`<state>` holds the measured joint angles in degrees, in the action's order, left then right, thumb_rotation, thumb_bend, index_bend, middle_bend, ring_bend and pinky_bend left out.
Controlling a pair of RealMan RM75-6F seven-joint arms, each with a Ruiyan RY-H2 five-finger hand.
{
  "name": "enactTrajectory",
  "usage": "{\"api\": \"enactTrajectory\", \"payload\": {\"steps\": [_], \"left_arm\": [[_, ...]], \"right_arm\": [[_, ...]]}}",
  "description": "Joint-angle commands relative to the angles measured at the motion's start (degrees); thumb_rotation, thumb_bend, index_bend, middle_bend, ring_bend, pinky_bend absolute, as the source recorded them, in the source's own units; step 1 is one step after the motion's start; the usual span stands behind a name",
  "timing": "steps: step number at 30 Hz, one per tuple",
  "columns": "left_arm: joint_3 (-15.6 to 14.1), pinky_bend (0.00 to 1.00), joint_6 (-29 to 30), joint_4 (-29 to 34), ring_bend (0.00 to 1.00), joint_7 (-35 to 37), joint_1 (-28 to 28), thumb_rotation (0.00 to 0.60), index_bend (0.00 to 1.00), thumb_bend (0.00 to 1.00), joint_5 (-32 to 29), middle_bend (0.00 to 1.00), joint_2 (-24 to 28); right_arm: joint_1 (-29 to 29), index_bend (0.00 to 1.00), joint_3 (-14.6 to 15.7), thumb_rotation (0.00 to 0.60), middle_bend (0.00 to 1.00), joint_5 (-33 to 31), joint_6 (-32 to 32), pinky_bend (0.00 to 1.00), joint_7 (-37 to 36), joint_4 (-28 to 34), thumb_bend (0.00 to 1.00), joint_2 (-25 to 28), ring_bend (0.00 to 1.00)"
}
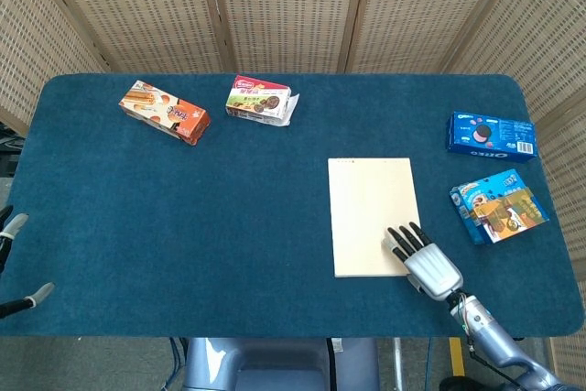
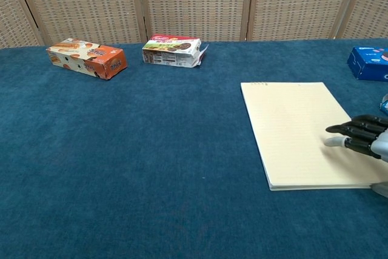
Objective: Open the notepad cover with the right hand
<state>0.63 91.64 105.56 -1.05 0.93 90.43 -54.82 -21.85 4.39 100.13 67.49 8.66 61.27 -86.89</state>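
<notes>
A pale yellow notepad (image 1: 371, 214) lies flat on the blue table (image 1: 229, 217), right of centre; the chest view shows the same notepad (image 2: 297, 131). My right hand (image 1: 423, 258) rests with its dark fingers spread on the pad's near right corner, holding nothing. In the chest view the right hand (image 2: 364, 137) enters from the right edge, fingers lying on the page. My left hand (image 1: 14, 267) shows only as fingertips at the left edge of the head view, apart and holding nothing.
An orange biscuit box (image 1: 164, 111) and a red-and-green box (image 1: 259, 101) lie at the back left. A blue Oreo box (image 1: 491, 136) and a colourful snack box (image 1: 499, 205) sit right of the notepad.
</notes>
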Motion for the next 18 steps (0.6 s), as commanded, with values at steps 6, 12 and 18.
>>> {"api": "enactTrajectory", "payload": {"steps": [6,12,18], "left_arm": [[-0.06,0.0,-0.13,-0.06,0.0,-0.14,-0.07,0.6,0.0,0.0,0.13,0.0,-0.04],[-0.06,0.0,-0.21,0.0,0.0,-0.27,-0.13,0.6,0.0,0.0,0.12,0.0,-0.07],[-0.07,0.0,-0.38,-0.05,0.0,-0.48,-0.2,0.6,0.0,0.0,0.04,0.0,-0.19]], "right_arm": [[-0.31,0.1,-0.13,0.6,0.04,-0.7,0.3,0.0,-0.08,-0.96,0.41,-0.8,0.0],[-0.7,0.11,-1.14,0.6,0.06,-1.75,0.76,0.0,-0.01,-2.27,0.43,-2.13,0.0],[-1.87,0.13,-3.6,0.6,0.07,-2.74,2.63,0.01,-0.18,-4.92,0.45,-5.02,0.0]]}}
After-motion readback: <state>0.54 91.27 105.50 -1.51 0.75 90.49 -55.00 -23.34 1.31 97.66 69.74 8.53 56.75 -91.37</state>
